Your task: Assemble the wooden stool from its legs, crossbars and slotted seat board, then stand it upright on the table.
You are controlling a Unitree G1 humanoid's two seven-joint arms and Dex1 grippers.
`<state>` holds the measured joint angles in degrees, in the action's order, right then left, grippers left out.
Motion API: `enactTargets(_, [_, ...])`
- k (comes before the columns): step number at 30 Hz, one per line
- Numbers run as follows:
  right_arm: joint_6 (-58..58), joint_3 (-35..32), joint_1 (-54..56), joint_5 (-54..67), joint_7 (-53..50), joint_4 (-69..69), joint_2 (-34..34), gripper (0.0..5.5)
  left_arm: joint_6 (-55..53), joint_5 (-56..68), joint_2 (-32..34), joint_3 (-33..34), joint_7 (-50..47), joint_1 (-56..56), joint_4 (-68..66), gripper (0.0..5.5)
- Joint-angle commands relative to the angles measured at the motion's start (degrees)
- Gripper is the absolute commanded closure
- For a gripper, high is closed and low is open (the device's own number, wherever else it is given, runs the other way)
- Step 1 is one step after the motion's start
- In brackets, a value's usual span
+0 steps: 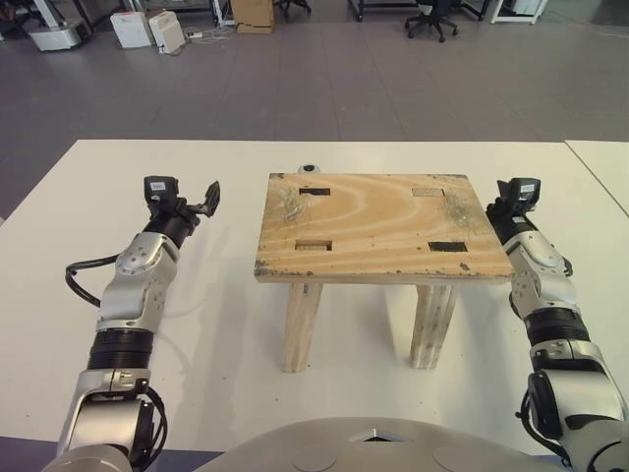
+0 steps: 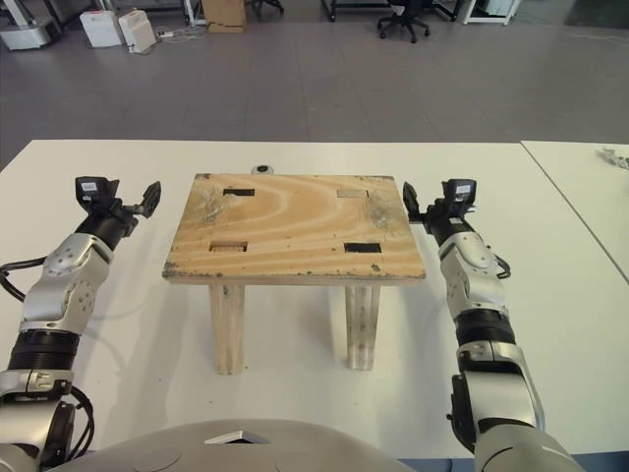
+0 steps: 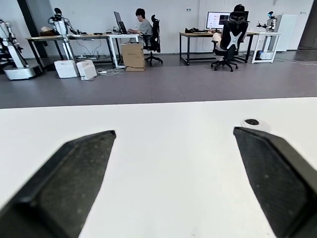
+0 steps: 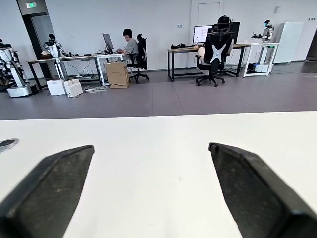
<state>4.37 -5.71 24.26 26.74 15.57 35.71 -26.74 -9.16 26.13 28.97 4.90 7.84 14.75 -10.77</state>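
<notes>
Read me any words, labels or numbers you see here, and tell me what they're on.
Nothing is legible.
Left-wrist sticker: too small to read.
Right-wrist sticker: too small to read.
Green sign above the far doorway: blurred.
Stool: no print visible.

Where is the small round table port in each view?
Left eye view: port just behind the stool.
Right eye view: port, same spot.
Left wrist view: port just beyond the left gripper.
Right wrist view: port off to the right gripper's side.
Landmark: cardboard box on the floor.
</notes>
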Motion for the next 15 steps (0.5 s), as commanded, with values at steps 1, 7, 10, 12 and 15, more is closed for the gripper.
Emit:
enactTargets(1, [2.37, -2.55, 2.51, -2.38, -0.06, 3.08, 2.21, 1.21, 1.58, -4.47, -1.94, 0.60, 0.03, 1.70, -1.55, 1.11])
enactTargets(7, [4.69, -4.99, 2.35, -5.80, -0.96, 4.60, 4.58, 1.21, 1.48, -8.74, -3.26, 1.22, 1.19, 2.97, -2.31, 1.11])
enactTargets(10, [5.65, -5.80, 2.97, -7.46, -0.88, 4.73, 4.50, 1.21, 1.98, -9.48, -3.66, 2.63, 1.45, 3.89, -3.24, 1.11])
enactTargets(12, [5.92, -6.72, 2.84, -7.75, -0.73, 4.82, 4.49, 1.21, 2.33, -9.80, -3.70, 3.52, 1.89, 4.34, -4.18, 1.11])
enactTargets(15, [6.69, -7.07, 2.23, -9.31, -0.81, 4.95, 4.19, 1.21, 3.13, -10.15, -3.71, 4.06, 3.44, 5.34, -5.45, 1.11])
